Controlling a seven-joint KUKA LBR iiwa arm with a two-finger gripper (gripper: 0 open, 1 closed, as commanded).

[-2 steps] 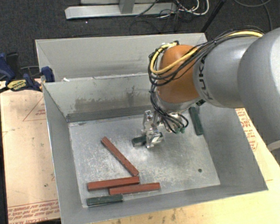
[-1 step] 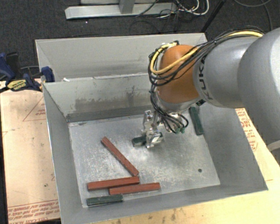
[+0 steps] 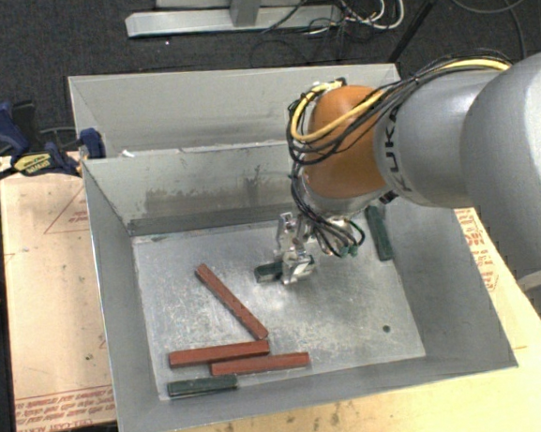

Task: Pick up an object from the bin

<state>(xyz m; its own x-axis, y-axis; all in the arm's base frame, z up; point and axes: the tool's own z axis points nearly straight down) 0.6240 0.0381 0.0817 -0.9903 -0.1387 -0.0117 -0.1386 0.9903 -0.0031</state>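
Observation:
My gripper (image 3: 294,263) is low over the middle of the bin floor, below the arm's orange cover. A short dark green bar (image 3: 267,274) lies flat just to its left, its right end hidden under the gripper; whether the gripper grips the bar I cannot tell. A red-brown bar (image 3: 231,301) lies diagonally a little further to the lower left, apart from the gripper.
Two more red-brown bars (image 3: 219,354) (image 3: 260,363) lie side by side near the front wall, with a dark green bar (image 3: 203,386) in the front left corner. Another dark green bar (image 3: 377,232) leans by the right wall under the arm.

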